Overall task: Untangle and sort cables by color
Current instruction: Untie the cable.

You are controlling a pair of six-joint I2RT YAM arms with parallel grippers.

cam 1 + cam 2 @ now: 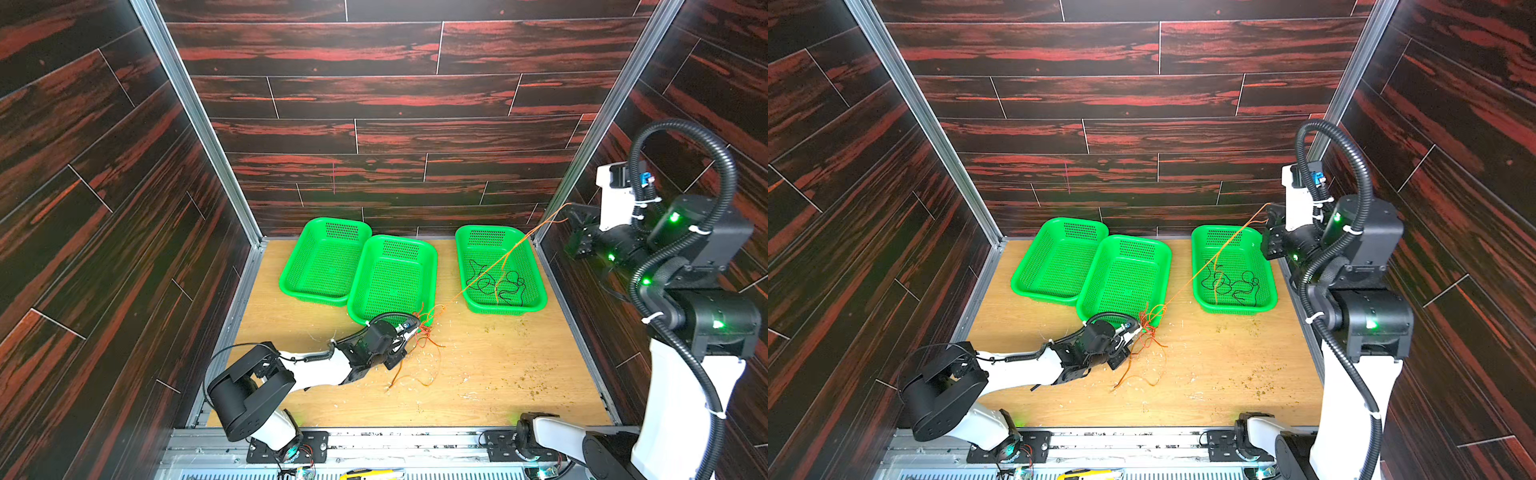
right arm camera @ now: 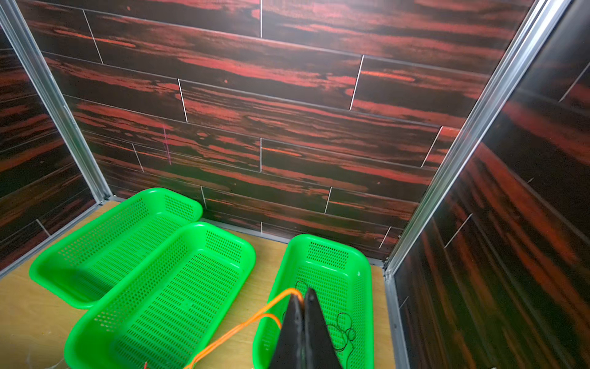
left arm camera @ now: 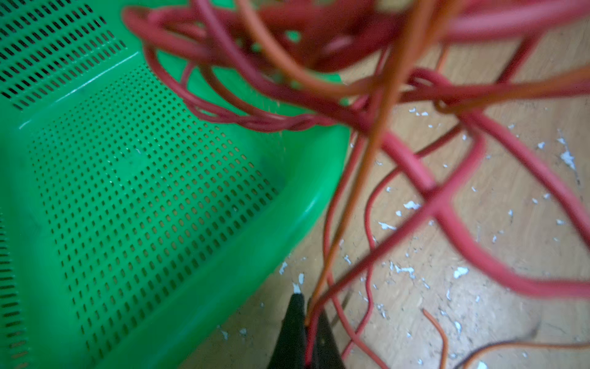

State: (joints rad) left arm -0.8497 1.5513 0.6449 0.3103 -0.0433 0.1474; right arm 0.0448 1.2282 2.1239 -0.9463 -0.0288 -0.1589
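Note:
My left gripper (image 1: 415, 330) (image 3: 308, 306) is low over the table at the middle basket's near corner. It is shut on red cables (image 3: 412, 159) and an orange cable (image 3: 380, 127) of a tangle (image 1: 426, 328) (image 1: 1148, 328). From the tangle an orange cable (image 1: 457, 294) (image 2: 270, 304) runs taut up and across the right basket to my right gripper (image 1: 572, 208) (image 2: 303, 295). That gripper is raised by the right wall and shut on it. Black cables (image 1: 496, 284) (image 2: 343, 332) lie in the right basket. Loose orange ends (image 1: 411, 376) trail on the table.
Three green baskets stand at the back: the left (image 1: 324, 266) and the middle (image 1: 390, 282) overlap and hold nothing, the right (image 1: 486, 237) stands apart. Small debris is scattered over the wooden table (image 1: 498, 374). A yellow utility knife (image 1: 370, 473) lies on the front rail.

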